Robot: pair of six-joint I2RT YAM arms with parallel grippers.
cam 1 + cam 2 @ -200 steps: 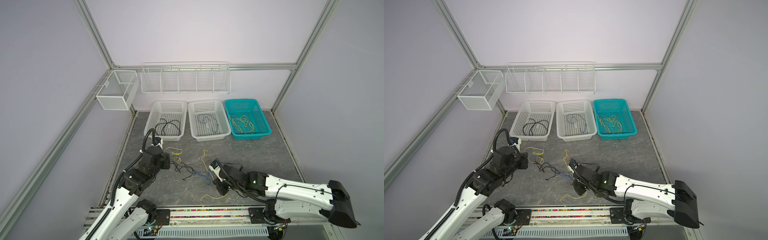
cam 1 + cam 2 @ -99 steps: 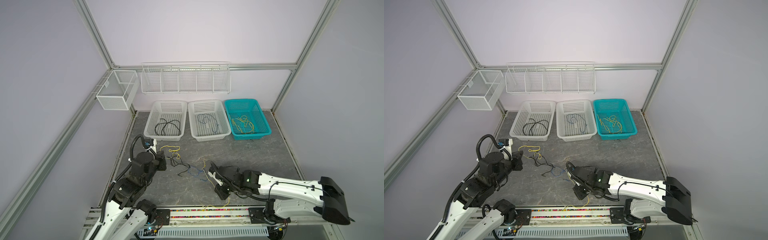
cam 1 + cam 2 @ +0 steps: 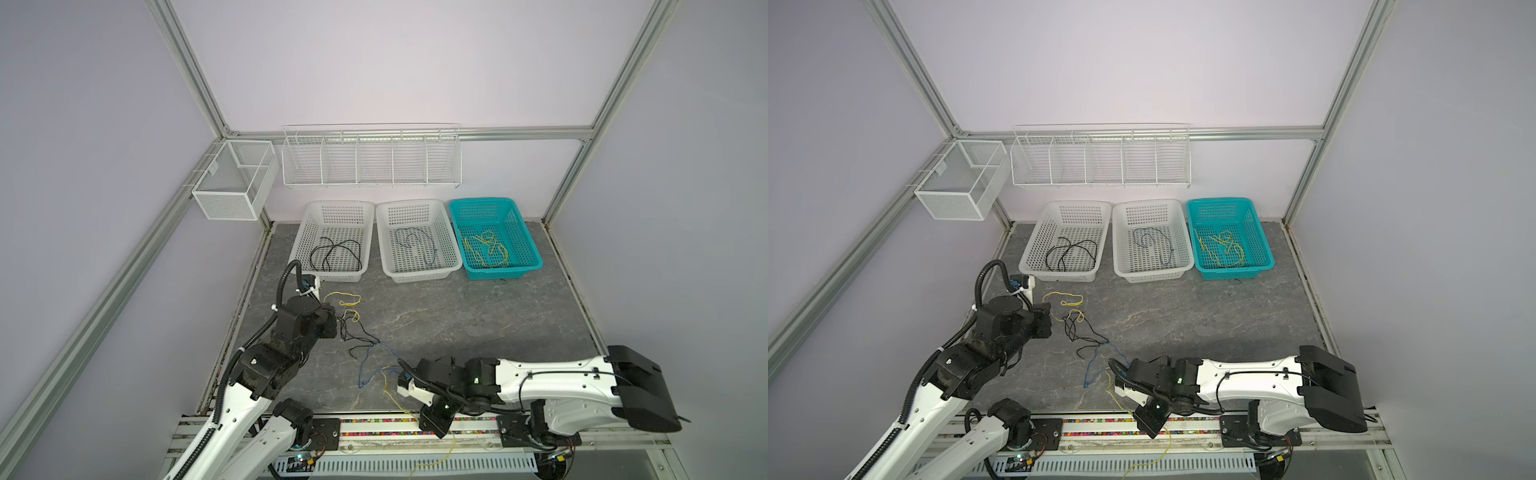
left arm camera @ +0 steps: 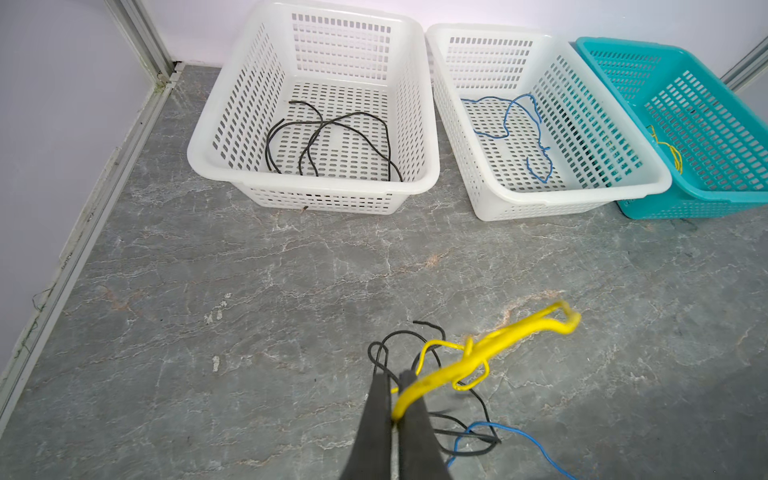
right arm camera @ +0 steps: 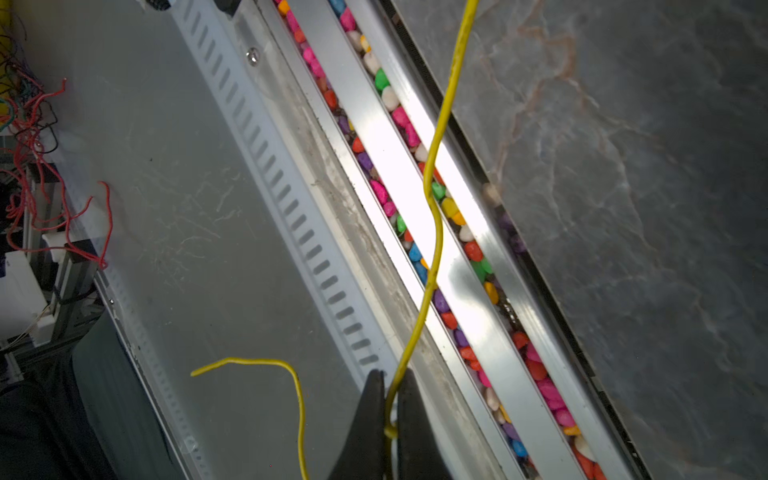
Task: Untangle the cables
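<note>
Three baskets sit in a row at the back of the grey marbled tabletop (image 3: 478, 324). Left white basket (image 3: 336, 276): black cables (image 3: 336, 253) in loose loops. Middle white basket (image 3: 419, 274): blue cable (image 3: 415, 245). Teal basket (image 3: 503, 272): yellow cables (image 3: 486, 249). On the walls above are a mesh box (image 3: 232, 183) and a wire rack (image 3: 370, 160) w/ five compartments.

The tangle lies on the tabletop in front of the baskets, btwn the arms: knotted yellow cable (image 4: 490, 349), loose black cable (image 3: 353, 332), loose blue cable (image 3: 365, 370).

L gripper (image 4: 395, 376): jaws pressed together on the knotted yellow cable, which juts out from the fingers, blurred. R gripper (image 5: 390, 374): jaws pinched on the long yellow cable (image 5: 434, 166), over the front rail at the table edge. Can't tell if the two yellow pieces are one cable.

Both top views show the whole layout, but the fingertips are too small to judge; the grips show only in the wrist views. R wrist view shows the rail channels packed w/ coloured pebbles (image 5: 381, 80), a slotted duct (image 5: 291, 208), red wires (image 5: 29, 166) and the yellow free end curling past the fingers. In the top views the pebbles are just a thin coloured strip. L wrist view catches only a bit of yellow in the teal basket.
</note>
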